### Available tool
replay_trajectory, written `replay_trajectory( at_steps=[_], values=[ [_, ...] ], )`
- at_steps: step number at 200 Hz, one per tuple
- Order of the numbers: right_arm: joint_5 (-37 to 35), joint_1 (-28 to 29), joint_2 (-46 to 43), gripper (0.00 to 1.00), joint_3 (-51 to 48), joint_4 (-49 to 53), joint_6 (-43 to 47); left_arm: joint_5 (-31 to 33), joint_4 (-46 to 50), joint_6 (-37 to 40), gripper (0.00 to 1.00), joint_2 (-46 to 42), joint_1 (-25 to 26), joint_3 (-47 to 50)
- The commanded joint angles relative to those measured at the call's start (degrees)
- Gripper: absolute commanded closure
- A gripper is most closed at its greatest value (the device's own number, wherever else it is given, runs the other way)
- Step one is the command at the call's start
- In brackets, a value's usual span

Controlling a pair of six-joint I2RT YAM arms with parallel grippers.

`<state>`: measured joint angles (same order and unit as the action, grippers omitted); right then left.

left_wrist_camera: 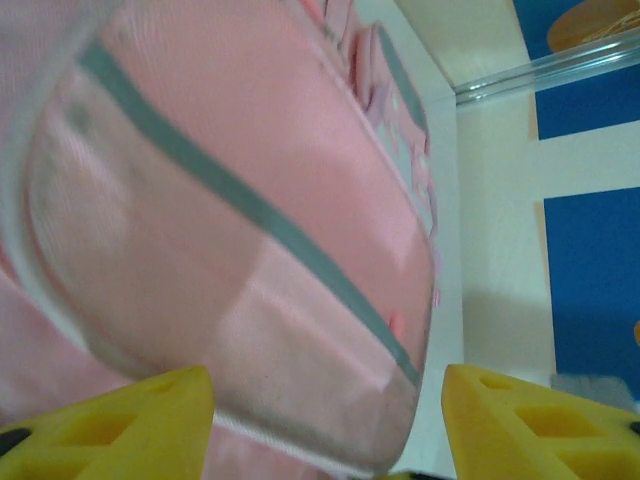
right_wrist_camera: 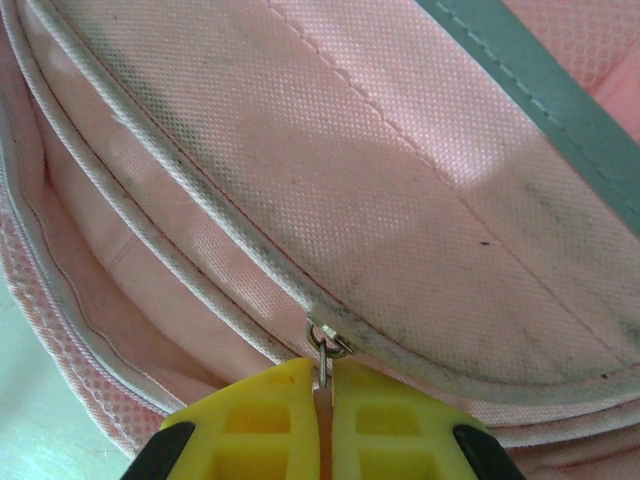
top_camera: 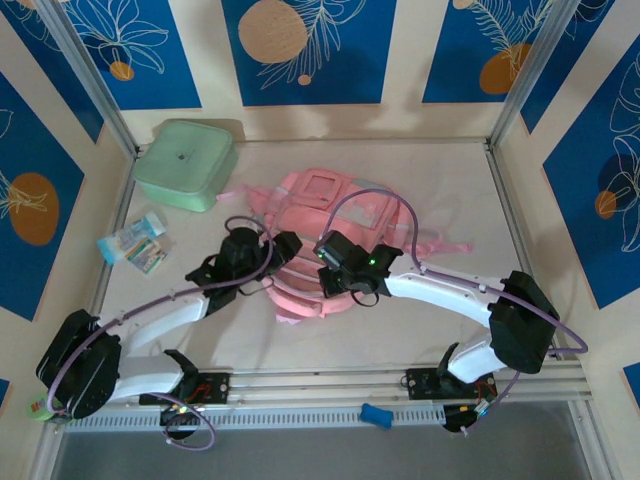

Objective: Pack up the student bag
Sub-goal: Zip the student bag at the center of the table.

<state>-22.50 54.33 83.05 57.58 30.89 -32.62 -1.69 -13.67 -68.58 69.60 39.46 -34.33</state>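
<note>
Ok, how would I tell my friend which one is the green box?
Start at the big pink backpack in the middle of the table. Look past it to the far left corner, where the box sits. It is the only mint-green square with a lid; the packets nearby are small and flat.

Robot lab test cell, not a home or shop. Evidence:
- The left arm (top_camera: 150, 315) and right arm (top_camera: 450, 290) are bolted to an aluminium rail (top_camera: 320, 385) along the bottom of the top view, with purple cables (top_camera: 370, 193) looping off them.
- The table (top_camera: 450, 190) has a white sheet over it and metal frame posts (top_camera: 87, 75) at upper left and upper right.
- The walls are printed backdrop panels (top_camera: 350, 60): blue, white line-drawn flowers, orange discs.
- Props are laid out like a test set: student bag (top_camera: 320, 190) centre, mint-green box (top_camera: 185, 165) upper left, small packets (top_camera: 135, 243) at left.
</note>
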Motion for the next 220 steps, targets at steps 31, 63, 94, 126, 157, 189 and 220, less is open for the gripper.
replay_trajectory(
  at_steps=[31,63,94,126,157,189,220],
  values=[
    [-0.3,0.4,-0.7,1.0,0.1,-0.2,-1.5,16.7,-4.9,-12.7,0.37,3.8,7.1,1.9],
    [-0.1,0.4,-0.3,1.0,0.1,-0.6,-1.8,18.6,-9.1,-16.1,0.38,6.5,10.0,1.9],
    [-0.1,0.4,-0.5,1.0,-0.4,-0.9,-1.7,26.3,1.3,-19.2,0.35,2.6,12.7,2.4],
    [0.0,0.5,-0.3,1.0,-0.2,-1.1,-1.4,26.9,2.5,-20.5,0.34,1.8,13.0,3.0],
    [0.2,0.5,0.0,1.0,0.0,-1.7,-1.6,24.5,-1.6,-17.5,0.37,6.1,13.0,-0.9],
    [-0.8,0.5,0.5,1.0,0.6,-0.9,-2.2,24.9,-2.4,-17.1,0.54,9.6,12.9,-2.4],
    [-2.0,0.5,0.2,1.0,0.1,0.2,-2.5,26.7,-3.4,-14.6,0.78,9.3,11.7,-1.7]
  ],
)
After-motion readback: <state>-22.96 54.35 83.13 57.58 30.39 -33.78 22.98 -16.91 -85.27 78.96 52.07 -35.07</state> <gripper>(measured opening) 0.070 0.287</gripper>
